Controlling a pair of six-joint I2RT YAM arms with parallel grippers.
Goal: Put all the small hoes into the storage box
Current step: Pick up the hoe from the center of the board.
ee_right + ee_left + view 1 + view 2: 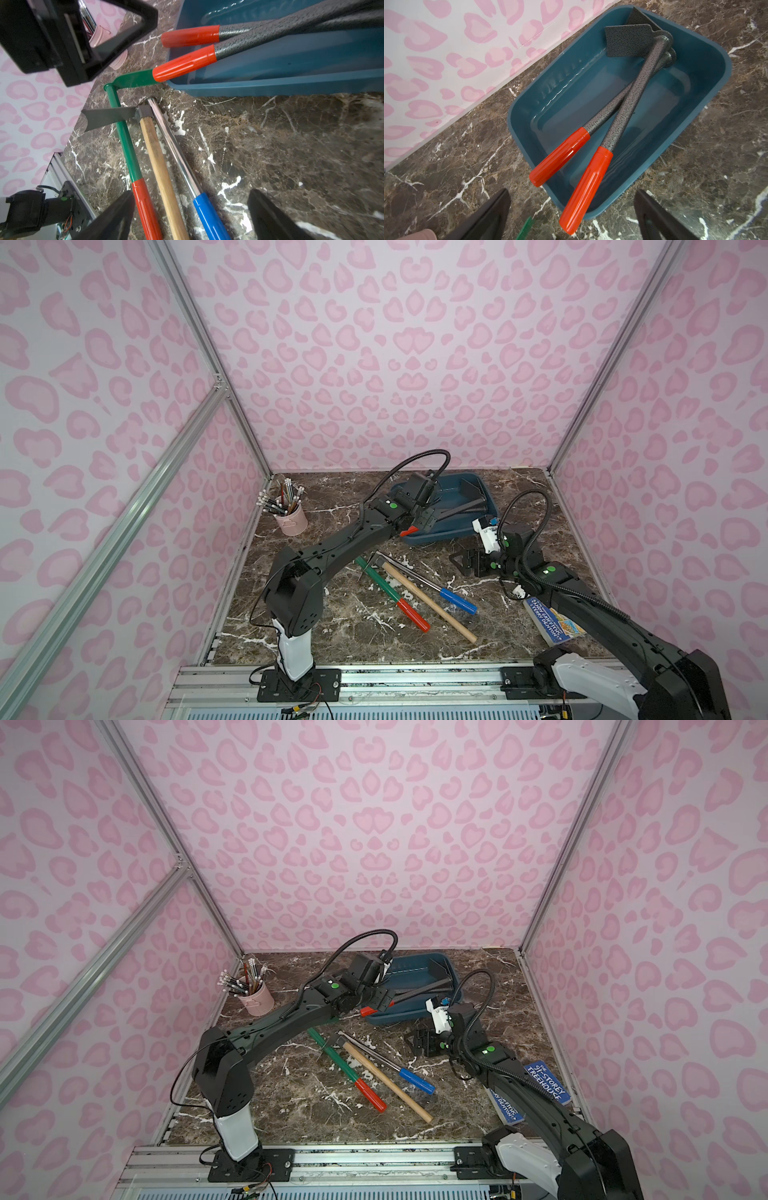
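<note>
Small grey hoes (632,99), red grips, crossed inside shallow teal plastic storage box (519,124). Left fingers (492,214) and right fingers (270,218) spread, empty.

Left arm (332,541): black matte links, white lower segment (293,655), black base plate (270,686) w/ silver screws, thin coloured wires (316,691) beside it, green dot (391,503) nr wrist, black ribbed cable (419,456). Right arm (602,612): also black, white shell (590,676) at base, green dot, ribbed cable, white wrist block (487,536) w/ blue bit on top. Fingers (492,216) black, wedge-shaped.
</note>
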